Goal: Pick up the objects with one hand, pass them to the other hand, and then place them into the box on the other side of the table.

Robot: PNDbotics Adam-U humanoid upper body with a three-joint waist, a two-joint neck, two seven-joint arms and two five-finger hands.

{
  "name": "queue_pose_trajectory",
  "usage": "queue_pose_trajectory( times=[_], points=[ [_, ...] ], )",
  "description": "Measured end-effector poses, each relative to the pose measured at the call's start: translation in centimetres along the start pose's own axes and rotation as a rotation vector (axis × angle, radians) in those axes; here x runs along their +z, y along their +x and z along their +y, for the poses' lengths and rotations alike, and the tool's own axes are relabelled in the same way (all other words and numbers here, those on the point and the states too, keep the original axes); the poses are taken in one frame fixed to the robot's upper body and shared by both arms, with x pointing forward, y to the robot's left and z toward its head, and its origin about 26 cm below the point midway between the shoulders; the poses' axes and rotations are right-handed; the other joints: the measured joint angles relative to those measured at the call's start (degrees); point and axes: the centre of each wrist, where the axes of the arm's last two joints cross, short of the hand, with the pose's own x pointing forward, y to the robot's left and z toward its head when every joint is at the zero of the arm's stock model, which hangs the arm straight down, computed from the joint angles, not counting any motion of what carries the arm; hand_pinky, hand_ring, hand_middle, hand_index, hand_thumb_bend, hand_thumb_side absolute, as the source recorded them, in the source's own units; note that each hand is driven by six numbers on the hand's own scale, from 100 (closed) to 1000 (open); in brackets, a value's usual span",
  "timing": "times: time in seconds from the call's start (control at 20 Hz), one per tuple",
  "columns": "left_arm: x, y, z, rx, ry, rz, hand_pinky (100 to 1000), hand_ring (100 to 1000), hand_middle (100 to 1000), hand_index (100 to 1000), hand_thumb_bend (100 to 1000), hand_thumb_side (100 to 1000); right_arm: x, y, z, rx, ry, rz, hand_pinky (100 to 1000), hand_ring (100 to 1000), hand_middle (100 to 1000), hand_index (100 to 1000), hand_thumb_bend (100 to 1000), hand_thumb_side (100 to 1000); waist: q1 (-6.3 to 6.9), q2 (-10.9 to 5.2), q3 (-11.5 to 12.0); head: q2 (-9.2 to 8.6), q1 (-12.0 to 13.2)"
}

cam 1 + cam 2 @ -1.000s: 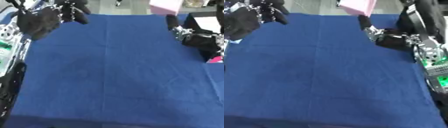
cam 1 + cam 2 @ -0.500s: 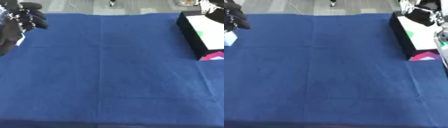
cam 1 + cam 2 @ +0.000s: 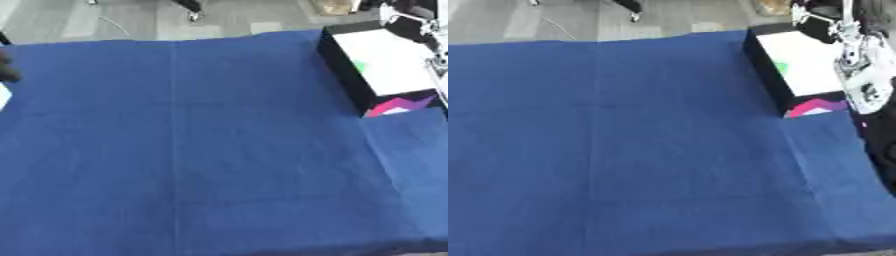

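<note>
The box point(image 3: 385, 65) is sitting at the surface's point(image 3: 201, 150) far right. The right hand point(image 3: 824, 22) is hovering above it; I cannot tell its state. No object is showing, so its handling is unjudgeable.

Black-walled box point(image 3: 765, 65), seemingly white inside

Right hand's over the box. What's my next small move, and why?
Probably lower the right hand into the box and release there. The blue cloth shows no loose object, and the left hand barely shows at the left border, so the next pick likely starts there.
</note>
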Motion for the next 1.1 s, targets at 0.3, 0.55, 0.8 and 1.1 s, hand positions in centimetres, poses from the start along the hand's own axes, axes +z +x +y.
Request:
queue_pose_trajectory(
  times=[0.3, 0.55, 0.8, 1.1],
  points=[
    [0.3, 0.0, -0.2, 0.007, 0.008, 0.0, 761, 620, 614, 812, 385, 859, 0.5, -3.3, 1.6, 0.058, 0.112, 0.134, 820, 720, 663, 962, 100, 231, -0.04, -0.09, 0.3, -0.13, -1.3],
    [0.5, -0.2, -0.1, 0.01, 0.017, 0.008, 761, 620, 614, 812, 385, 859, 2.4, -5.9, 2.8, 0.098, 0.274, 0.246, 835, 754, 739, 983, 100, 365, -0.37, -0.22, 0.6, -0.13, -1.5],
    [0.7, -0.3, -0.2, 0.016, 0.021, 0.012, 762, 621, 615, 813, 386, 859, 3.9, -7.3, 3.3, 0.126, 0.36, 0.314, 872, 807, 876, 1000, 119, 586, -0.36, -0.3, 0.6, -0.13, -1.4],
    [0.9, -0.4, -0.1, 0.012, 0.029, 0.019, 763, 624, 622, 814, 385, 859, 3.9, -7.3, 2.6, 0.156, 0.375, 0.266, 887, 826, 941, 1000, 187, 581, -0.36, -0.33, 0.5, -0.13, -1.1]
  ],
)
